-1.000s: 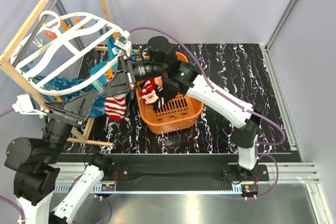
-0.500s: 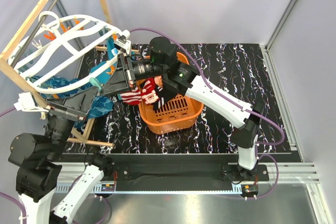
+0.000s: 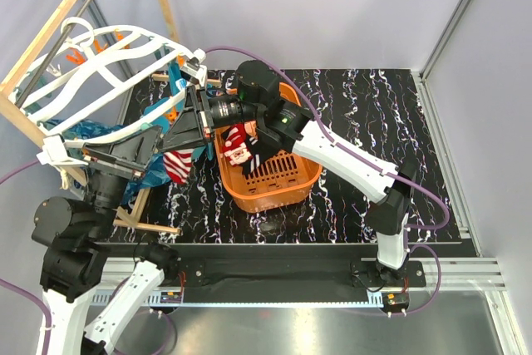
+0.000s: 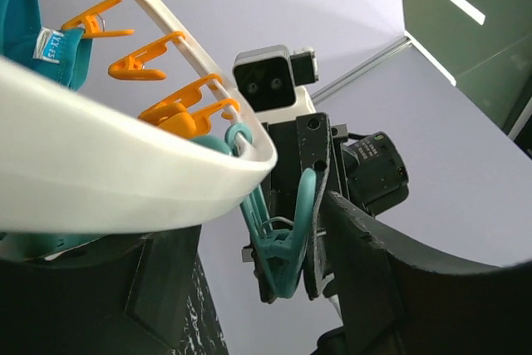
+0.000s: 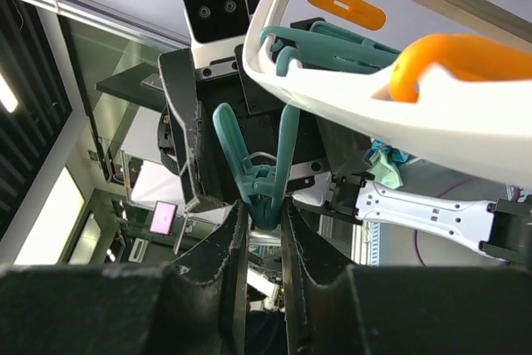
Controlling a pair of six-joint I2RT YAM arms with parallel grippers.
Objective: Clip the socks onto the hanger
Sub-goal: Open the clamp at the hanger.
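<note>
While the right hand (image 5: 262,220) pinches the teal peg (image 5: 268,193) on the hanger (image 5: 332,89) rim, the striped sock (image 3: 178,165) hangs just under it, nearer the right hand than the spread left hand (image 4: 249,230).

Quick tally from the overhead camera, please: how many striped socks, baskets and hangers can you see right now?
Orange basket: 1
White hanger: 1
Striped socks: 2, one hanging left of the basket, the other inside it
Total: 4
</note>
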